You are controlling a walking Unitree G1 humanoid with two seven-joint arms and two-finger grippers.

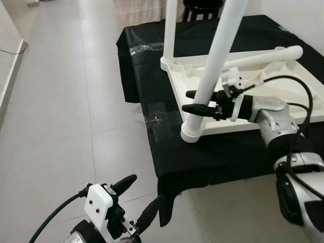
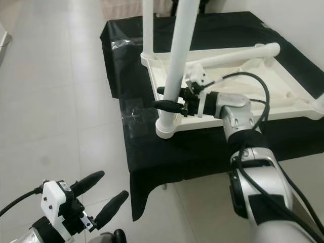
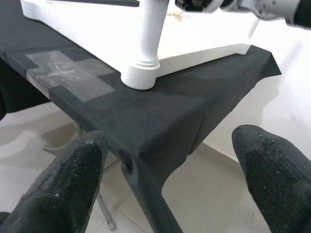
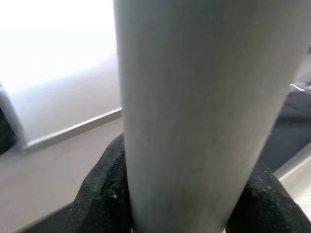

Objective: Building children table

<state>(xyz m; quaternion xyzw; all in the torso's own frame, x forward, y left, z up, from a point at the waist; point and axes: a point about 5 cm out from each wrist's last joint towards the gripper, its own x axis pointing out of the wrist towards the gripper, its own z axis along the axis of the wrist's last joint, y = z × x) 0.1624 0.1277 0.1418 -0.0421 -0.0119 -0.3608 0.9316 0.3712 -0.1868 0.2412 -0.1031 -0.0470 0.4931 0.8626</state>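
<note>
An upturned white table top (image 1: 243, 126) lies on a black-draped table (image 1: 202, 157). A white leg (image 1: 215, 61) stands in its near left corner socket. My right gripper (image 1: 187, 101) reaches in from the right and is shut on this leg low down; in the right wrist view the leg (image 4: 194, 97) presses against both black fingers (image 4: 104, 194). A second leg (image 1: 170, 30) stands upright at the far left corner. A third leg (image 1: 263, 56) lies across the far side. My left gripper (image 1: 144, 195) hangs open above the floor, near the table's front corner, holding nothing.
A clear tape patch (image 1: 161, 121) is stuck on the cloth beside the near socket. The cloth corner (image 3: 146, 160) droops between my left fingers' view. A dark stool (image 1: 202, 7) stands behind the table. Pale tiled floor (image 1: 61, 101) spreads to the left.
</note>
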